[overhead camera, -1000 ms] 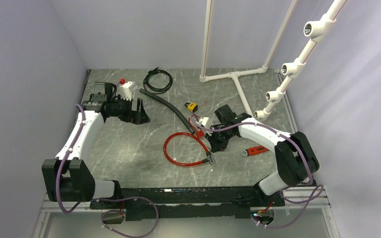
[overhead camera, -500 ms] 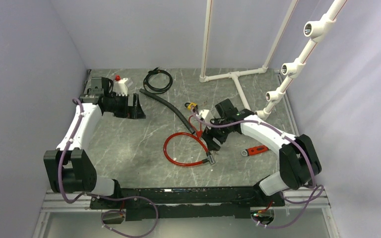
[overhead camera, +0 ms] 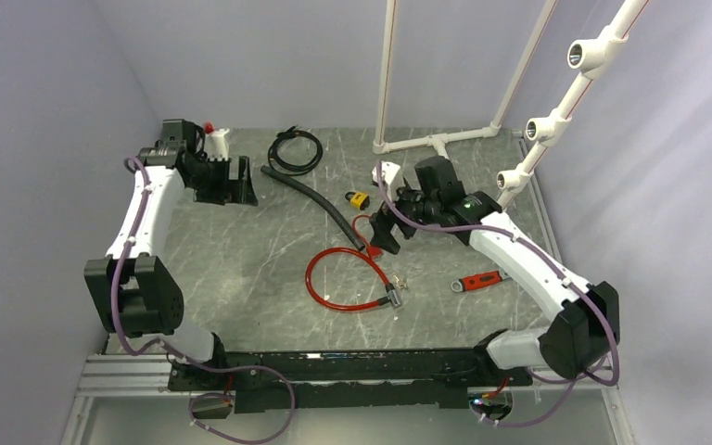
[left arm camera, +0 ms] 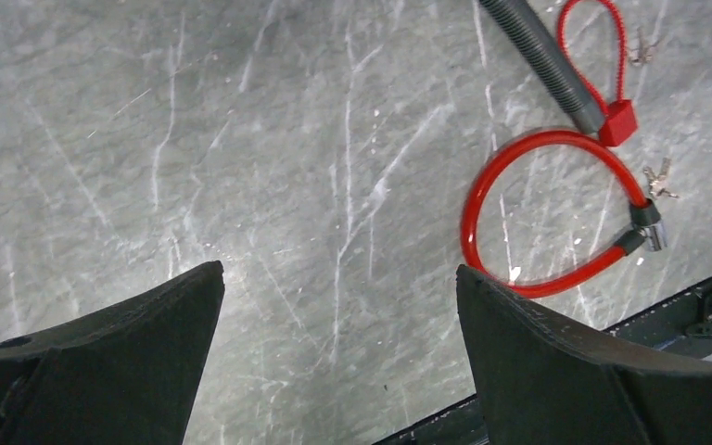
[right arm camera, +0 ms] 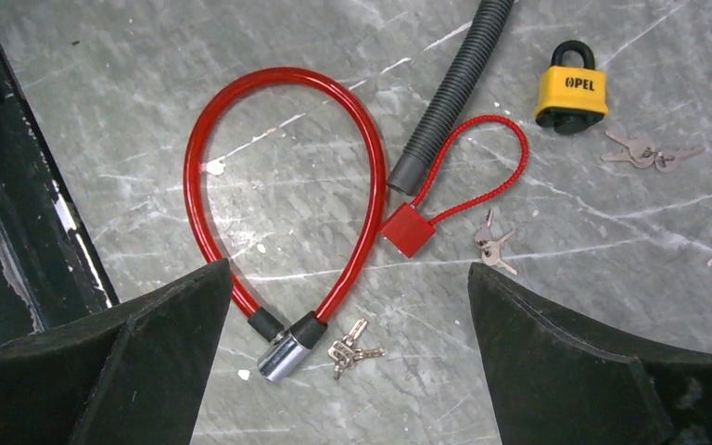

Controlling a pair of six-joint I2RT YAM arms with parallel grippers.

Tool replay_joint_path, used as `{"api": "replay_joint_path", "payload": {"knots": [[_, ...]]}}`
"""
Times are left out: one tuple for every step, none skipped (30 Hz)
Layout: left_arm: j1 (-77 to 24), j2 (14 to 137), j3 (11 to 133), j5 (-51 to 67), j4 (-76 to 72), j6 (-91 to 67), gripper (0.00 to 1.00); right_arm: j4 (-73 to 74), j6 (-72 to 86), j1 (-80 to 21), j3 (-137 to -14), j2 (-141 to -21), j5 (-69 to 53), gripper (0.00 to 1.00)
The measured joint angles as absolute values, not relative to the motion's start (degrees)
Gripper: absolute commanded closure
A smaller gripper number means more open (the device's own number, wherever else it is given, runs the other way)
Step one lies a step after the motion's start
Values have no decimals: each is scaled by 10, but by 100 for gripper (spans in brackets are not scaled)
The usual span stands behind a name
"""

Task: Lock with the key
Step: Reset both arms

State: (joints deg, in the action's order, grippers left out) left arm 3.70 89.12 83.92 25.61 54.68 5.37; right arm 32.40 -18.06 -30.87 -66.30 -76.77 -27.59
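Note:
A red cable lock (right arm camera: 278, 185) lies looped on the table, its two black ends meeting at a silver barrel (right arm camera: 280, 357). A small bunch of keys (right arm camera: 352, 350) lies loose just right of that barrel. My right gripper (right arm camera: 349, 269) hangs open above them, holding nothing; in the top view it (overhead camera: 385, 232) is behind the loop (overhead camera: 348, 278). My left gripper (left arm camera: 339, 269) is open and empty over bare table at the far left (overhead camera: 241, 185), and the loop (left arm camera: 556, 213) shows at its right.
A small red cable padlock (right arm camera: 406, 229) with keys (right arm camera: 491, 243), a yellow padlock (right arm camera: 572, 88) with keys (right arm camera: 649, 153) and a grey hose (right arm camera: 450, 93) lie behind the loop. A white pipe frame (overhead camera: 436, 144), black cable coil (overhead camera: 295, 148) and red-handled tool (overhead camera: 477, 280) also lie around.
My right gripper has opened, lifted off the cable lock's barrel end and drawn back toward the rear; keys now lie beside the barrel. My left arm has swung back and left.

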Motion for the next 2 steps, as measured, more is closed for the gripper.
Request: {"api": "replay_joint_path", "payload": {"knots": [[37, 891, 839, 249, 549, 53, 1, 320, -178, -309, -660, -763, -276, 0], [37, 892, 839, 241, 551, 53, 1, 318, -176, -310, -657, -759, -276, 0]]}}
